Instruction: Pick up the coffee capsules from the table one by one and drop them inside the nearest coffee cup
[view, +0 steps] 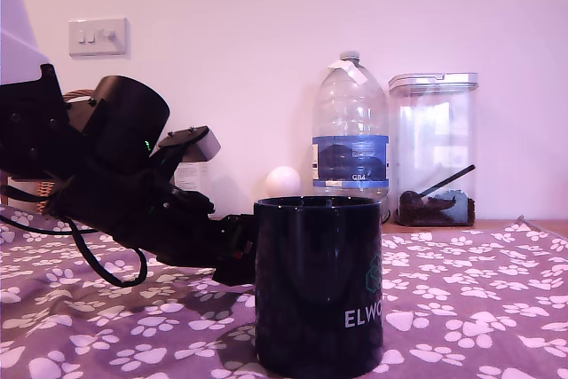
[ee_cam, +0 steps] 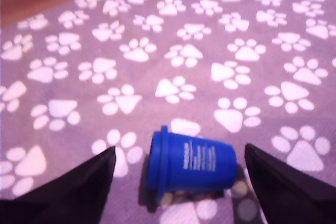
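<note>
Blue capsule (ee_cam: 190, 163) on its side between spread gripper (ee_cam: 178, 182) fingers, wrist view only

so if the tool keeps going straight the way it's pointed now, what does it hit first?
Most likely the blue capsule, lying on its side on the paw-print cloth between the open tool's fingers. Beyond it only bare cloth shows. Depth is hard to judge.

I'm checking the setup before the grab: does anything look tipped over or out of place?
Only the blue capsule: it lies on its side on the paw-print cloth, between the open gripper fingers. The black mug stands upright.
</note>
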### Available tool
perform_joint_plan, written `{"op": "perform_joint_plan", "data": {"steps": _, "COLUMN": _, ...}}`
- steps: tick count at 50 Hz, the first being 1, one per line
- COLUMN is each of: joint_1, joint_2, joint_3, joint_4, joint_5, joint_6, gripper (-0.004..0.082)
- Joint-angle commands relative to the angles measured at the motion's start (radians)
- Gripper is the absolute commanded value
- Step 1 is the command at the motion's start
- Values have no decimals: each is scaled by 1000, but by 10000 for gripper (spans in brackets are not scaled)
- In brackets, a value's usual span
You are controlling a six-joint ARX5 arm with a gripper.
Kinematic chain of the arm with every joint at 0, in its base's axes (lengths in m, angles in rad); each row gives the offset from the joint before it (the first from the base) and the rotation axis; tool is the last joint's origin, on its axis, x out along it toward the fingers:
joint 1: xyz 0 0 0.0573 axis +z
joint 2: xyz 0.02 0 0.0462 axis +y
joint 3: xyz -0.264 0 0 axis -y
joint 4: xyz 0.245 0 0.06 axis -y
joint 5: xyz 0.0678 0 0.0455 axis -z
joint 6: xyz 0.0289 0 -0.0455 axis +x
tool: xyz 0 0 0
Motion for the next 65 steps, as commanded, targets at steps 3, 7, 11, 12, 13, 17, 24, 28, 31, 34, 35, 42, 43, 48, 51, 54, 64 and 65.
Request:
{"op": "perform_joint_plan", "data": {"steps": 3, "joint_1": -9, "joint_2": 18, "joint_3": 8, "joint_4": 0, "joint_5": 1, "joint_6": 9, "gripper": 609}}
{"op": "perform_joint_plan", "data": {"steps": 7, "joint_1": -10, "joint_2": 18, "joint_3": 8, "joint_4": 0, "joint_5": 1, "joint_6": 9, "gripper": 527}}
{"op": "perform_joint_plan", "data": {"steps": 11, "joint_1": -14, "joint_2": 18, "joint_3": 8, "joint_4": -1, "joint_5": 1, "joint_6": 12, "gripper": 432}}
{"op": "perform_joint_plan", "data": {"steps": 12, "joint_1": -16, "joint_2": 18, "joint_3": 8, "joint_4": -1, "joint_5": 1, "joint_6": 16, "gripper": 406}}
{"op": "perform_joint_plan", "data": {"steps": 13, "joint_1": -16, "joint_2": 18, "joint_3": 8, "joint_4": -1, "joint_5": 1, "joint_6": 16, "gripper": 383}}
{"op": "perform_joint_plan", "data": {"steps": 17, "joint_1": -16, "joint_2": 18, "joint_3": 8, "joint_4": 0, "joint_5": 1, "joint_6": 17, "gripper": 317}}
{"op": "perform_joint_plan", "data": {"steps": 24, "joint_1": -16, "joint_2": 18, "joint_3": 8, "joint_4": 4, "joint_5": 2, "joint_6": 16, "gripper": 238}}
{"op": "perform_joint_plan", "data": {"steps": 28, "joint_1": -16, "joint_2": 18, "joint_3": 8, "joint_4": 8, "joint_5": 1, "joint_6": 17, "gripper": 212}}
{"op": "perform_joint_plan", "data": {"steps": 31, "joint_1": -16, "joint_2": 17, "joint_3": 8, "joint_4": 11, "joint_5": 1, "joint_6": 18, "gripper": 213}}
{"op": "perform_joint_plan", "data": {"steps": 34, "joint_1": -16, "joint_2": 17, "joint_3": 8, "joint_4": 22, "joint_5": 1, "joint_6": 18, "gripper": 213}}
{"op": "perform_joint_plan", "data": {"steps": 35, "joint_1": -16, "joint_2": 17, "joint_3": 8, "joint_4": 24, "joint_5": 1, "joint_6": 18, "gripper": 212}}
{"op": "perform_joint_plan", "data": {"steps": 42, "joint_1": -15, "joint_2": 10, "joint_3": 7, "joint_4": 21, "joint_5": 1, "joint_6": 16, "gripper": 213}}
{"op": "perform_joint_plan", "data": {"steps": 43, "joint_1": -15, "joint_2": 8, "joint_3": 7, "joint_4": 15, "joint_5": 1, "joint_6": 16, "gripper": 213}}
{"op": "perform_joint_plan", "data": {"steps": 48, "joint_1": -14, "joint_2": -15, "joint_3": 6, "joint_4": -14, "joint_5": 1, "joint_6": 28, "gripper": 213}}
{"op": "perform_joint_plan", "data": {"steps": 51, "joint_1": -13, "joint_2": -34, "joint_3": 4, "joint_4": -29, "joint_5": 2, "joint_6": 46, "gripper": 213}}
{"op": "perform_joint_plan", "data": {"steps": 54, "joint_1": -13, "joint_2": -54, "joint_3": 2, "joint_4": -45, "joint_5": 3, "joint_6": 61, "gripper": 213}}
{"op": "perform_joint_plan", "data": {"steps": 64, "joint_1": -13, "joint_2": -127, "joint_3": -43, "joint_4": -38, "joint_5": 93, "joint_6": 105, "gripper": 213}}
{"op": "perform_joint_plan", "data": {"steps": 65, "joint_1": -12, "joint_2": -137, "joint_3": -50, "joint_4": -37, "joint_5": 101, "joint_6": 105, "gripper": 213}}
